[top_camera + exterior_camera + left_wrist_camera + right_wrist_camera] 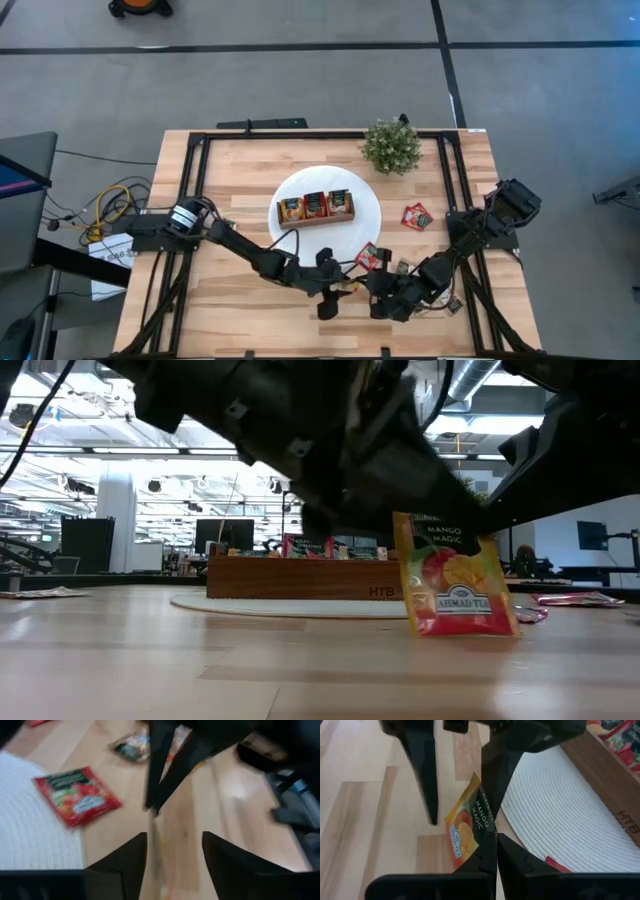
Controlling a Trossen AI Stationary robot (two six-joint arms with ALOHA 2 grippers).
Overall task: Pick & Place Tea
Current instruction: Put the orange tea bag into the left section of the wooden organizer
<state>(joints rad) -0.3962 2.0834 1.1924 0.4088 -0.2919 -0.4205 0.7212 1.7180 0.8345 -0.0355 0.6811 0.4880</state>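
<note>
Mango Magic tea sachet [455, 575], pinched in the air by the right gripper [489, 851] at the counter's [240, 170] six o'clock, could be knocked loose if brushed by the wide left gripper [172, 852].

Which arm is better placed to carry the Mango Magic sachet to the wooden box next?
Left. The right gripper is shut on the Mango Magic sachet, holding it in the air above the table. The left gripper stands open beside it, about to take it. The wooden box sits on the white mat nearby.
</note>
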